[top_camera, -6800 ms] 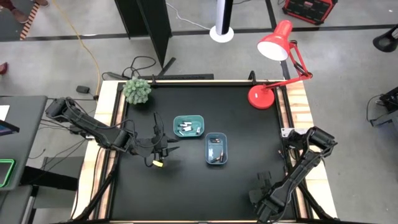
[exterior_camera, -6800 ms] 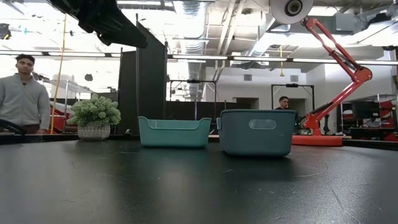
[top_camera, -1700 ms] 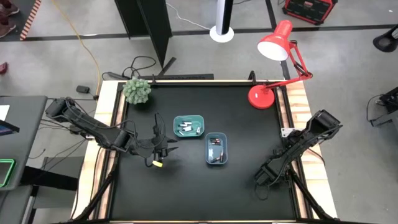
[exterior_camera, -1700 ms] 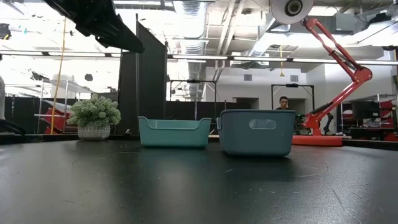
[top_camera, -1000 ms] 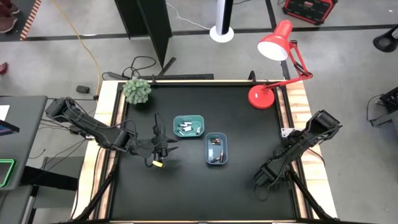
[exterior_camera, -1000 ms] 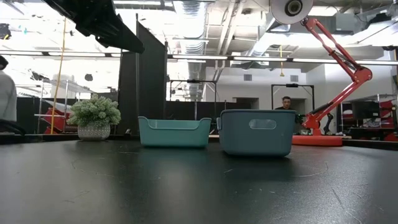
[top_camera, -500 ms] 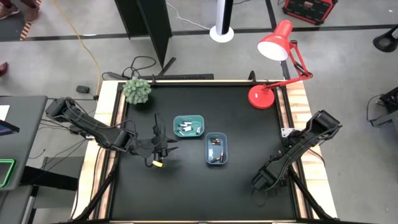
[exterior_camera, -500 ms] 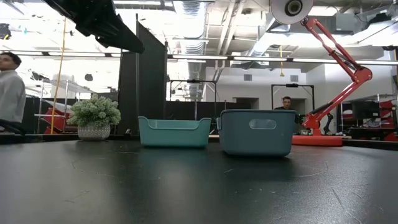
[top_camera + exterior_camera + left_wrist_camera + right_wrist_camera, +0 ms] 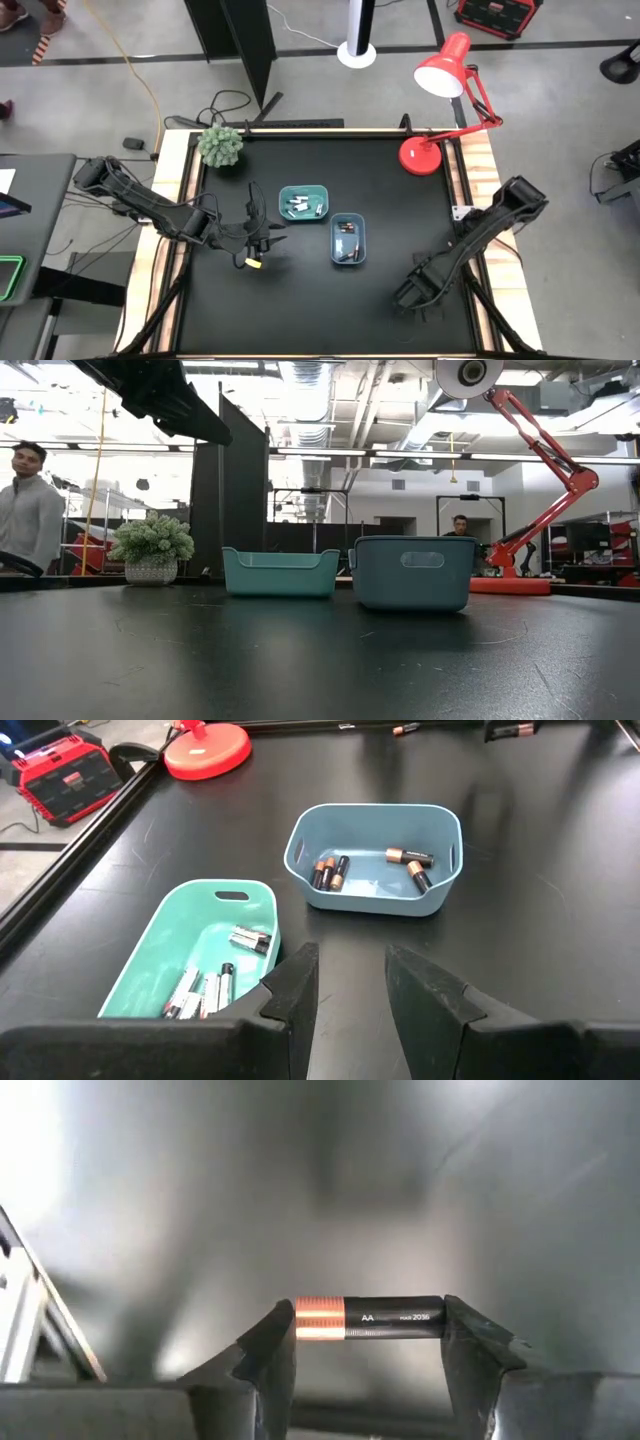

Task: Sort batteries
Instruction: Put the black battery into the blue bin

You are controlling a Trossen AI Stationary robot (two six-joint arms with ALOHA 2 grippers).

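Note:
The teal tray [image 9: 303,202] holds several white and silver batteries [image 9: 205,990]. The blue tray [image 9: 347,240] holds several dark batteries with copper ends [image 9: 330,872]. My left gripper [image 9: 256,240] hangs to the left of the trays, open and empty [image 9: 350,988]. My right gripper [image 9: 408,294] is near the table's front right, shut on a dark battery with a copper end [image 9: 370,1318]. Another battery [image 9: 405,728] lies loose on the table near it. My right gripper pinches the dark battery by its two ends, the copper end [image 9: 300,1318] against one finger and the dark end [image 9: 440,1316] against the other. The battery lies across the gap between the fingertips, level. The fingers point down at the table. Whether the battery is clear of the table, I cannot tell.
A red desk lamp [image 9: 440,90] stands at the far right corner and a small potted plant [image 9: 220,146] at the far left corner. A person [image 9: 30,500] stands in the room beyond the table's left side. Bare black tabletop lies in front of the trays.
My right gripper has gone a little toward the table's left and near edges. The person beyond the table has walked further into view. My left arm and the trays have kept still.

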